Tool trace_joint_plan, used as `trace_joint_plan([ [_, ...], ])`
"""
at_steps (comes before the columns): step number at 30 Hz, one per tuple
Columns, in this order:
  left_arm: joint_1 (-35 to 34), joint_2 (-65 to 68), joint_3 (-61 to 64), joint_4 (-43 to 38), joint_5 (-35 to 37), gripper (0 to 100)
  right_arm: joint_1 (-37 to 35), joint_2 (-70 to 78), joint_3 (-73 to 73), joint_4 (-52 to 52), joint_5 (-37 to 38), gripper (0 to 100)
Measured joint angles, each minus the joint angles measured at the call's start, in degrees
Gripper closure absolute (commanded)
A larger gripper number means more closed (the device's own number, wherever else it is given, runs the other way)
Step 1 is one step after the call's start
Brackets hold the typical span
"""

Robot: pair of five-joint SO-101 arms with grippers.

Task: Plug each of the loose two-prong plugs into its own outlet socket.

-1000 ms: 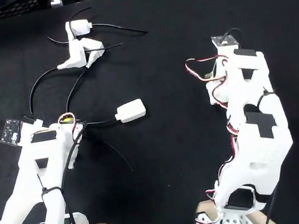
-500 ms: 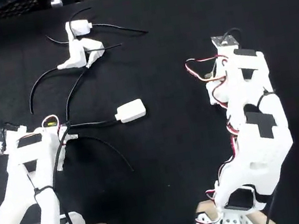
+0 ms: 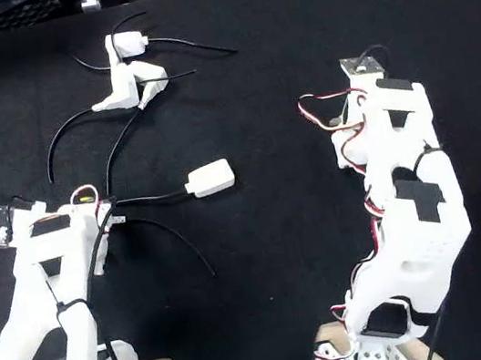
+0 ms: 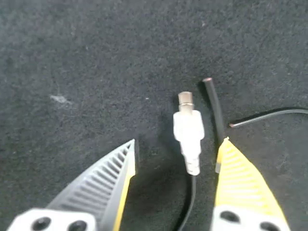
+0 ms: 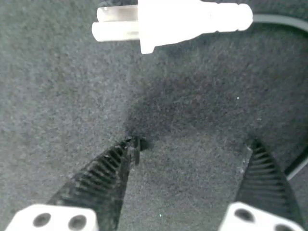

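Left wrist view: my L gripper [image 4: 178,144] jaws spread, small white plug [image 4: 188,129] lying between them, near surface [image 4: 72,57] left edge | R gripper [image 5: 192,143] spread, 2-prong plug [image 5: 168,19] just ahead | light, stiff bodies, floppy cord [image 4: 191,197]: I'd pinch body, not cord

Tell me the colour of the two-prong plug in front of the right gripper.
The plug is white, clearest in the right wrist view.
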Motion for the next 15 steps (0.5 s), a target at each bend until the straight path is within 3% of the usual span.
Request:
trace_joint_plan([
  [7,0.2,0.0,0.0,0.0,0.0,74,0.0,0.0,0.0,0.0,0.0,66.2],
  [15,0.2,-0.1,-0.1,-0.4,-0.3,96,0.0,0.0,0.0,0.0,0.0,66.2],
])
